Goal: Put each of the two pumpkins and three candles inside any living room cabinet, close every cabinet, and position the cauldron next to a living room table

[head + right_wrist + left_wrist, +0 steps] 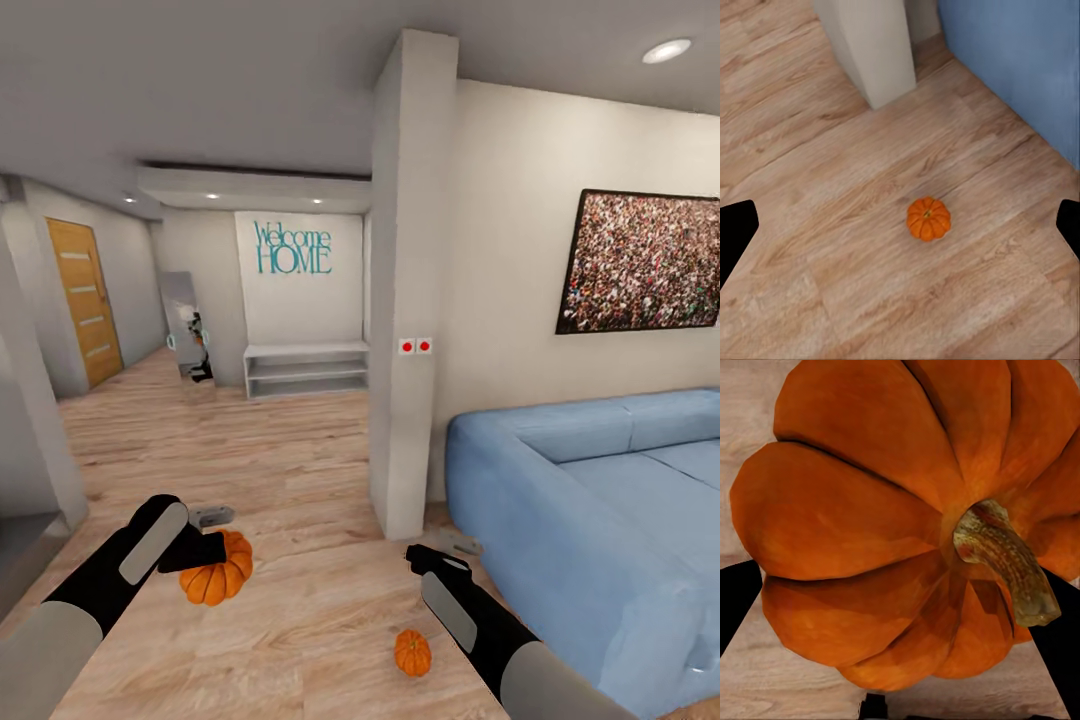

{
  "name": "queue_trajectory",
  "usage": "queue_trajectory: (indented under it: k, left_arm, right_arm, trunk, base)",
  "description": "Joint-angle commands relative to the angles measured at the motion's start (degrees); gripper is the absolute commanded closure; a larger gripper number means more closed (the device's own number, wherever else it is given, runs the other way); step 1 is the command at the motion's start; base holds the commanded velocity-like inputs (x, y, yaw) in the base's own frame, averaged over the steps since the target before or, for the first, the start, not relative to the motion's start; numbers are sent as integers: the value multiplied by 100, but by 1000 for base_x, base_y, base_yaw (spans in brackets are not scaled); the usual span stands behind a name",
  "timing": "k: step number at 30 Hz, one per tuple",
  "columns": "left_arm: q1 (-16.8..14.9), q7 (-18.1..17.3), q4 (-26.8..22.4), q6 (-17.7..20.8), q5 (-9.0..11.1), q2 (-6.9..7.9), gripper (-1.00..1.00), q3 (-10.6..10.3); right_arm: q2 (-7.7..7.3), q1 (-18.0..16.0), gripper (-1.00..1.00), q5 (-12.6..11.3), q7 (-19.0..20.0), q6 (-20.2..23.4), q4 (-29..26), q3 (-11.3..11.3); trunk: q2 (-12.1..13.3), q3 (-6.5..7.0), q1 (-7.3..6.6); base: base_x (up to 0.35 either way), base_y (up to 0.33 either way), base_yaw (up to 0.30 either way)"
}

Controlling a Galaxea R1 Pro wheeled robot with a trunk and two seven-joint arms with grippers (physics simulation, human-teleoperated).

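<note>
Pumpkin (218, 574) pinched in the left gripper (214, 552) at about 8 o'clock in the head view, raised over the plank floor (300, 470). In the left wrist view, ribbed orange body (870, 532) and curled brown stem (1009, 562) pressed close to the lens, with dark fingertips (736, 592) at either side of it. Second pumpkin (412, 652) lying on the floor near 6 o'clock, just beside the right forearm and well apart from the first. Right gripper (437, 556) hanging above the floor at about 5 o'clock, spread wide and holding nothing; in the right wrist view, black fingertips (735, 236) at both edges, far apart, with the small pumpkin (928, 217) on the boards between and below them. White pillar (410, 290) straight ahead at 12 o'clock, its foot (874, 52) near that pumpkin. Blue sofa (600, 500) at 3 o'clock, under a dark-framed picture (645, 262). Down the hallway around 11 o'clock, a low white shelf (306, 368) below teal "Welcome HOME" lettering (293, 248), a leaning mirror (188, 325), and a wooden door (85, 300) toward 10 o'clock.
</note>
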Motion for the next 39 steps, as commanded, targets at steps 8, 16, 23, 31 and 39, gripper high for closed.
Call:
queue_trajectory:
  k: [8,16,23,31,39]
  left_arm:
    - [-6,64,-2,-29,33,10,100,-27]
    - [-6,59,8,-41,33,10,100,-20]
    - [-6,59,9,-42,33,10,100,-19]
    - [-6,67,-4,-48,33,14,100,-16]
    - [-6,68,-91,-50,33,34,100,-5]
  right_arm:
    - [-3,-7,-100,-20,-40,26,-8,28]
    - [-2,-7,-100,-13,-40,26,-8,34]
    - [4,-7,-100,-11,-40,26,-8,35]
    - [2,-7,-100,-11,-40,26,-8,35]
    - [-3,-7,-100,-11,-40,26,-8,30]
  trunk:
    - [-7,-9,2]
    - [-7,-9,2]
    - [-7,-9,2]
    - [-7,-9,2]
    - [-7,-9,2]
  base:
    - [202,-202,-52]
    - [247,130,-3]
    - [229,255,0]
    - [132,132,0]
    - [9,9,0]
